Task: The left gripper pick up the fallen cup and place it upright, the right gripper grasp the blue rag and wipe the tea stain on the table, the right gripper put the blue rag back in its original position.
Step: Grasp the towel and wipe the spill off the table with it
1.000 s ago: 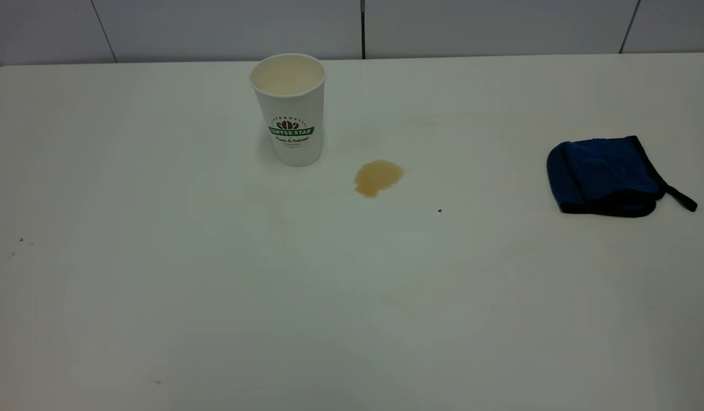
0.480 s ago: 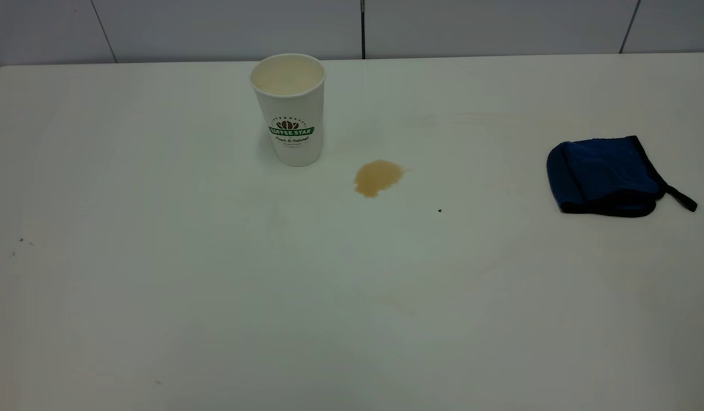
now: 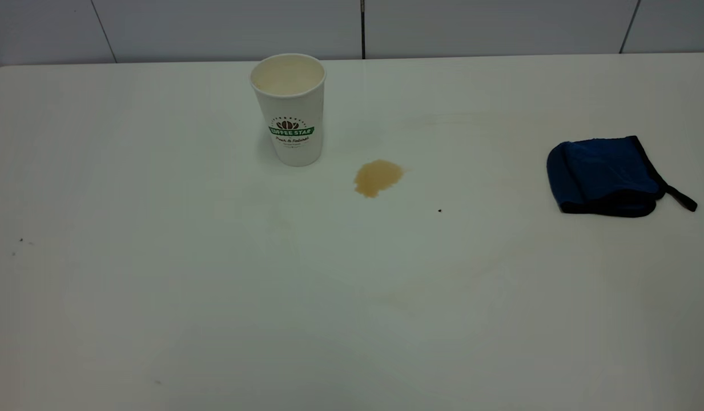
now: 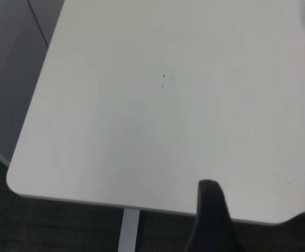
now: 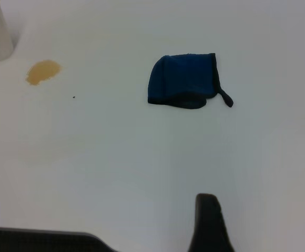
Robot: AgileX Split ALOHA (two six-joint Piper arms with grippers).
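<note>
A cup (image 3: 289,108) is standing upright on the table (image 3: 214,297), the tea stain (image 3: 377,177) just beside it. The blue rag (image 3: 606,176) is lying well apart from the cup. The right gripper is open; whether the left gripper is open or closed cannot be told.

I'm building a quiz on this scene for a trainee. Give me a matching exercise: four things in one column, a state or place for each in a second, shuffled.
Things:
1. cup
2. tea stain
3. blue rag
4. black speck

States:
A. folded, alone at the table's right side
B. standing upright, mouth up
C. unwiped blotch just right of the cup
D. tiny dot between stain and rag

Pairs: 1-B, 2-C, 3-A, 4-D
</note>
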